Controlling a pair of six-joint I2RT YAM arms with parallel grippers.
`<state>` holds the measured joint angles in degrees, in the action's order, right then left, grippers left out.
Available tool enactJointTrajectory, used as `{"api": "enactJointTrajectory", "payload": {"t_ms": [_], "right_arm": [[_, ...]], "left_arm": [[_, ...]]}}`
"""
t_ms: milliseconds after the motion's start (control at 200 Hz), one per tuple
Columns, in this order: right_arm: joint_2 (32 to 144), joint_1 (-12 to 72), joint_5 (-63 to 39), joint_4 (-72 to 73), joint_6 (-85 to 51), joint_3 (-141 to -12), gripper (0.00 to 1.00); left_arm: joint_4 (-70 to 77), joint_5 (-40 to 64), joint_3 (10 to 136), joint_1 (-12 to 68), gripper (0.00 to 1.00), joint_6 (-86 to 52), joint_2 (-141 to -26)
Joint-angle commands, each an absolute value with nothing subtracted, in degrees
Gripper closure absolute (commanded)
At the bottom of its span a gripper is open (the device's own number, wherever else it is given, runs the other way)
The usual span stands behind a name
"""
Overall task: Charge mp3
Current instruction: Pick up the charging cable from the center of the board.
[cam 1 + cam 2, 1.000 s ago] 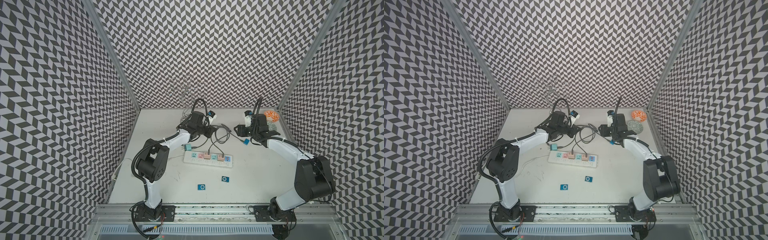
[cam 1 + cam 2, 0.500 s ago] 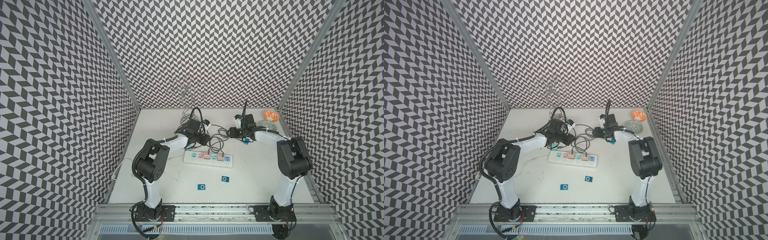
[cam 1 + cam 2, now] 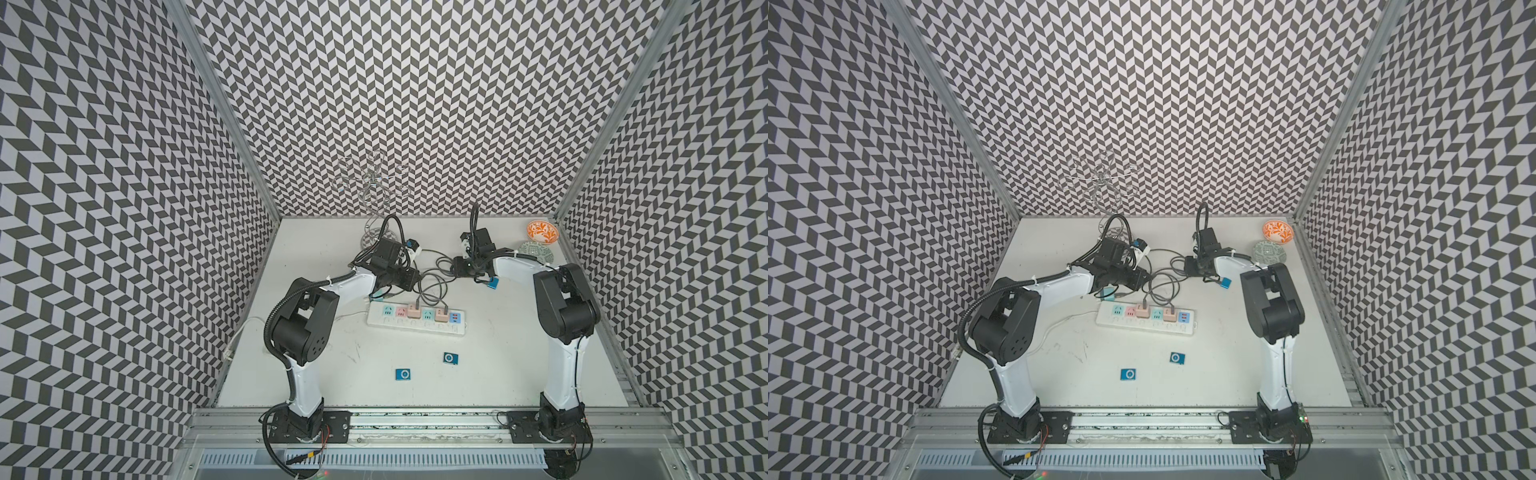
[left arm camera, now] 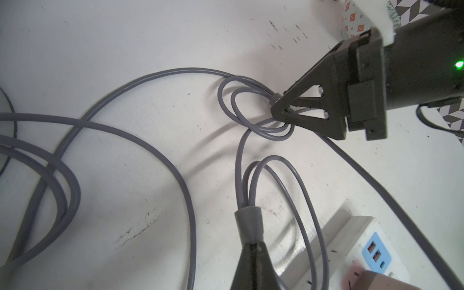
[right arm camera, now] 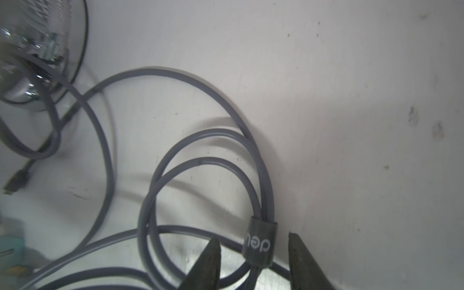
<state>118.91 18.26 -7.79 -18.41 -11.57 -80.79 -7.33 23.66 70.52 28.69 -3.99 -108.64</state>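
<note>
— How is our left gripper doing?

— Clenched on the ribbed tie of a grey cable, right by the power strip in the middle of the table.

— And our right gripper?

— Released. Its fingers stand either side of the dark band that binds a second coil. A gap shows on each side, so we grasp nothing there.

— Where do we find the players?

— In both top views the blue mp3 player and its twin lie flat between the strip and the table's near edge, well apart from both grippers and the cables.

— Anything plugged in?

— A pink adapter and its neighbour sit in the strip, a grey lead rising from each.
</note>
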Motion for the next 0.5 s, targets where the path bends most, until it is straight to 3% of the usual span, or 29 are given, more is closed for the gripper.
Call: {"api": "enactJointTrajectory", "payload": {"t_ms": [0,75,245,496], "right_arm": [[121.3,20.2,-1.3,-19.9,-9.8,-83.5,0.65],[122.3,20.5,-1.1,-19.9,-9.6,-84.7,0.69],[123.2,20.7,-0.4,-20.4,-9.8,-87.7,0.92],[109.9,21.0,1.3,-10.3,-11.5,-82.4,1.0]], "left_arm": [[-7.0,24.1,72.2,28.4,1.0,-4.5,-108.2],[-7.0,24.4,72.4,28.4,1.0,-4.5,-108.7],[-7.3,24.5,72.9,28.4,0.99,-4.3,-109.4],[-6.6,26.0,74.8,28.3,0.92,-4.9,-111.0]]}}
